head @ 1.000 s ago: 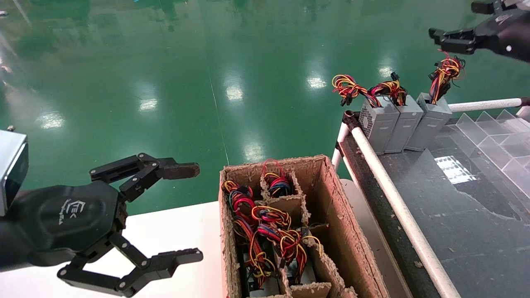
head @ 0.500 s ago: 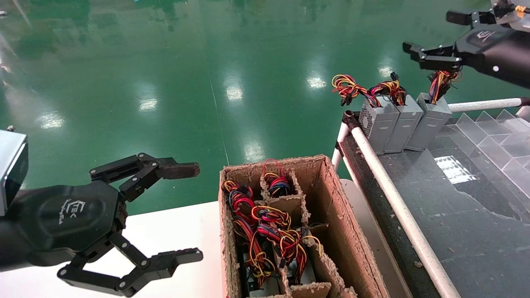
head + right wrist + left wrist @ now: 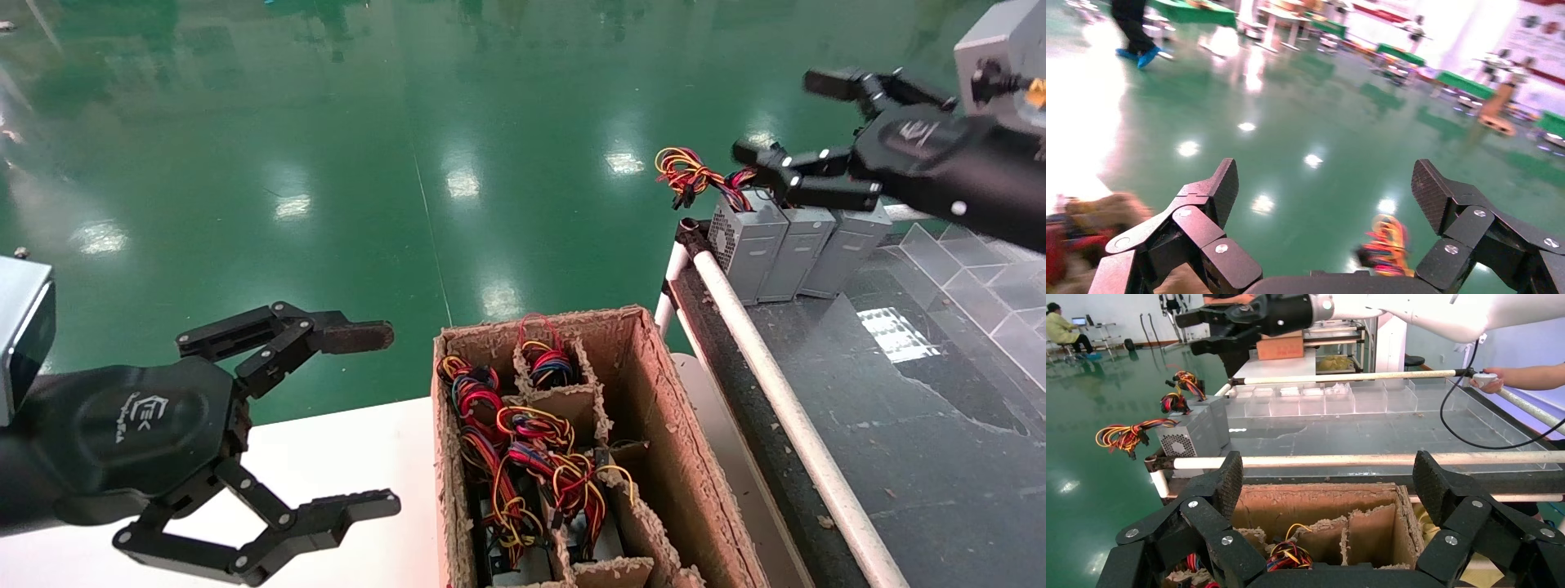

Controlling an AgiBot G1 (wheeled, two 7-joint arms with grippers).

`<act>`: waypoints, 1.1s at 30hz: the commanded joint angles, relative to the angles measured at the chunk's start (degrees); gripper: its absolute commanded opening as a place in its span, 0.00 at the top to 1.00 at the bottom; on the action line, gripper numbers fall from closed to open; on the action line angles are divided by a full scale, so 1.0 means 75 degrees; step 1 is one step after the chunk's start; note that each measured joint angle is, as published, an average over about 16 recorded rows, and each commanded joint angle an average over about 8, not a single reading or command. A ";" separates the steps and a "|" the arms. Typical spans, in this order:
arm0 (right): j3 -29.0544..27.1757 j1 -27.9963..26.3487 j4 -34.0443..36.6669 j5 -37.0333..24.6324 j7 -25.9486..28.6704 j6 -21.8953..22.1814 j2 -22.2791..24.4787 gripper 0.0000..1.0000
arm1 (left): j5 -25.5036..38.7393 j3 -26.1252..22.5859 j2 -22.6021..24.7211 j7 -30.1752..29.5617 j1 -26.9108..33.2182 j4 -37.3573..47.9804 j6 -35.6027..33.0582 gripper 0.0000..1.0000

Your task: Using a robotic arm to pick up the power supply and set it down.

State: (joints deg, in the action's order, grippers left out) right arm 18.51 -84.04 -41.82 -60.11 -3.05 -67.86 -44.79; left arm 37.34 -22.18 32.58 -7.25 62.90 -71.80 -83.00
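Observation:
Three grey boxes stand in a row at the conveyor's far left corner. The rightmost one is the power supply [image 3: 847, 245]; its wires are hidden behind my right gripper [image 3: 783, 116]. That gripper, on the white robotic arm, hovers open just above the row and holds nothing. The right wrist view shows the right gripper [image 3: 1324, 184] open over green floor, with a blurred wire bundle [image 3: 1390, 251] below it. The left gripper [image 3: 380, 418] stays parked, open and empty, over the white table at lower left. In its own view the left gripper [image 3: 1324, 478] faces the cardboard box.
A worn cardboard box [image 3: 645, 392] with dividers holds several wired units at bottom centre. The vented grey box [image 3: 739, 245] and its neighbour [image 3: 797, 249] stand beside a white rail [image 3: 768, 359]. Clear dividers [image 3: 981, 269] line the black conveyor [image 3: 899, 425]. A person's hand [image 3: 1517, 376] holds a cable.
The right gripper has swung left and down from the top right corner and now covers the wires above the grey boxes. It stays open. The left arm has not moved.

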 commanded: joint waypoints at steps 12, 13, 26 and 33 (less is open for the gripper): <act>-0.0168 0.1516 -0.2141 0.1231 0.0930 -0.1203 0.0658 0.00 | 0.0000 0.0000 0.0000 0.0000 0.0000 0.0000 0.0000 0.00; -0.0181 0.1633 -0.2307 0.1326 0.1002 -0.1296 0.0709 0.00 | 0.0000 0.0000 0.0000 0.0000 0.0000 0.0000 0.0000 0.00; -0.0334 0.3011 -0.4258 0.2445 0.1835 -0.2390 0.1306 0.00 | -0.0001 0.0000 -0.0001 0.0000 0.0000 0.0001 0.0001 0.00; -0.0363 0.3215 -0.4536 0.2622 0.1920 -0.2550 0.1395 0.00 | -0.0002 0.0000 -0.0001 0.0001 -0.0002 0.0002 0.0003 0.00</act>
State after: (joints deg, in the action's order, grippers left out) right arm 15.87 -60.39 -75.24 -40.86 11.20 -86.63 -34.53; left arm 37.33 -22.18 32.57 -7.24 62.89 -71.79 -82.99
